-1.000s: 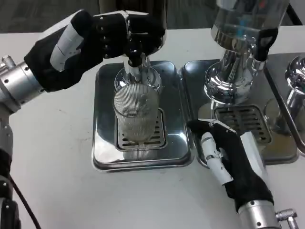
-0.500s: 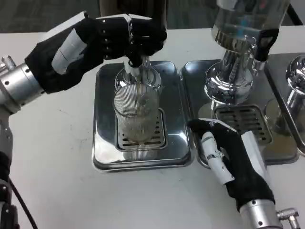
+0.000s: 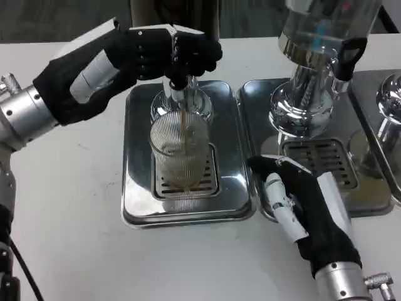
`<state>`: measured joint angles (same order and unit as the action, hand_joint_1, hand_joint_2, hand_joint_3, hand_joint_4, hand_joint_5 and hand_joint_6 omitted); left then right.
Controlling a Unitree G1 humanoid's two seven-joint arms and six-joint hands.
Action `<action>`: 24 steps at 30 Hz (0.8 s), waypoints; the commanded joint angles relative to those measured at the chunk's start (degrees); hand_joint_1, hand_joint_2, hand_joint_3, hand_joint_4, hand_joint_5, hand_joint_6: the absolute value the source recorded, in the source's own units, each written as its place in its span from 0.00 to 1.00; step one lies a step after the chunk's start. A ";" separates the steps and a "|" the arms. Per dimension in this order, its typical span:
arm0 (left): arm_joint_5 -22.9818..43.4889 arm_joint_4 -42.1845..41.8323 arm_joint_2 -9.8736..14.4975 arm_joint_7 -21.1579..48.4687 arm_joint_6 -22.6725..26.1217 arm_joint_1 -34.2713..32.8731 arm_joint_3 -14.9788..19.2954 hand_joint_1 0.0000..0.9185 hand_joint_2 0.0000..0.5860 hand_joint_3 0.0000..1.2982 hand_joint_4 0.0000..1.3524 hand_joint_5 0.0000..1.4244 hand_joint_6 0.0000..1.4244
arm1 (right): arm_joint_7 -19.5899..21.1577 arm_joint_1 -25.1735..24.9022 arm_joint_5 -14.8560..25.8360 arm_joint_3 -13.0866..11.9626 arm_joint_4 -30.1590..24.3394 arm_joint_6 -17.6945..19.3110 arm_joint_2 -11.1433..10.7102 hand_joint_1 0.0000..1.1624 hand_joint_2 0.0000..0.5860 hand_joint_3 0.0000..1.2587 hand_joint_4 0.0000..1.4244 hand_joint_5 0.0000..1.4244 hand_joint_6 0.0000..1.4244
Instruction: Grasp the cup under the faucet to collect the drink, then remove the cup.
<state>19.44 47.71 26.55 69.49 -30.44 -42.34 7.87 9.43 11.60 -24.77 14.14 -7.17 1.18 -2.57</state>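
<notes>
A clear ribbed cup [image 3: 180, 153] stands on the grate of the left steel drip tray [image 3: 136, 188], right under the faucet [image 3: 177, 88]. A thin brown stream falls from the faucet into the cup, and a little brown drink lies at its bottom. My left hand [image 3: 135, 59] reaches in from the left and its fingers press on the faucet's tap lever above the cup. My right hand [image 3: 301, 204] hovers over the table to the right of the tray, fingers loosely apart, holding nothing and apart from the cup.
A second dispenser [image 3: 313, 69] with its own drip tray [image 3: 319, 163] stands to the right, just behind my right hand. Part of a third dispenser [image 3: 388, 106] shows at the right edge. Bare white table [image 3: 75, 251] lies in front and to the left.
The brown drink has started flowing into the cup and now collects at its bottom. My left hand shifted slightly right on the tap lever. The right hand stayed put.
</notes>
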 commanded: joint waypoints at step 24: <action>-3.64 -1.38 1.04 -1.43 -5.66 3.28 -3.76 0.00 0.10 0.26 0.19 0.17 0.18 | -1.68 0.03 3.05 -1.11 -1.66 -0.51 0.23 0.12 0.92 0.28 0.22 0.23 0.23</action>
<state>17.85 46.18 27.23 66.62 -35.52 -41.01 5.66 8.25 11.59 -22.43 13.45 -7.51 0.89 -2.51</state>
